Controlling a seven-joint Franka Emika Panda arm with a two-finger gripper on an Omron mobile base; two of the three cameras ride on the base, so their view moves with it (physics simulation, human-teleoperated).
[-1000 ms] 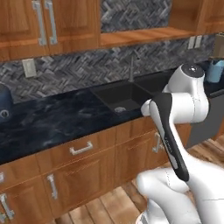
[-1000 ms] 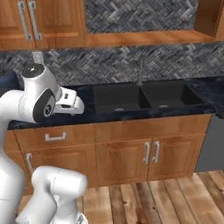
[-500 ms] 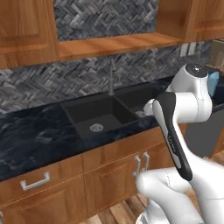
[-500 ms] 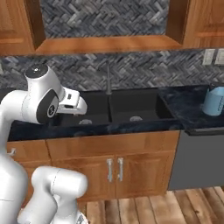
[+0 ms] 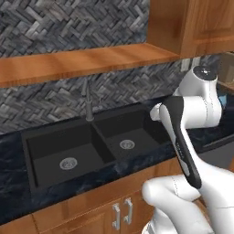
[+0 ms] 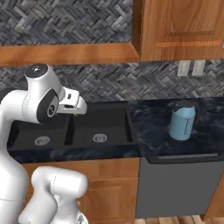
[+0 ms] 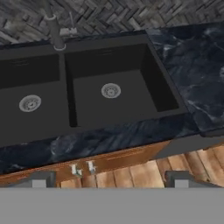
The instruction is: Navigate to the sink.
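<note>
The wide matte-black double-basin sink [image 5: 91, 146] is set in the dark marbled countertop [image 7: 192, 74], its long axis running along the counter edge, grey faucet [image 5: 88, 103] at the back. The two-finger gripper [image 7: 109, 179] hangs spread and empty before the right basin.

Even, shadowless, softly blurred render

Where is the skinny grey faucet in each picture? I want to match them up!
Left base view: the faucet stands left of centre, behind the divider between the sink's two bowls.
Right base view: I cannot pick it out; the arm covers that spot.
Hand view: it rises at the top left, behind the divider.
Shared landmark: the round silver drain of the right-hand bowl.
</note>
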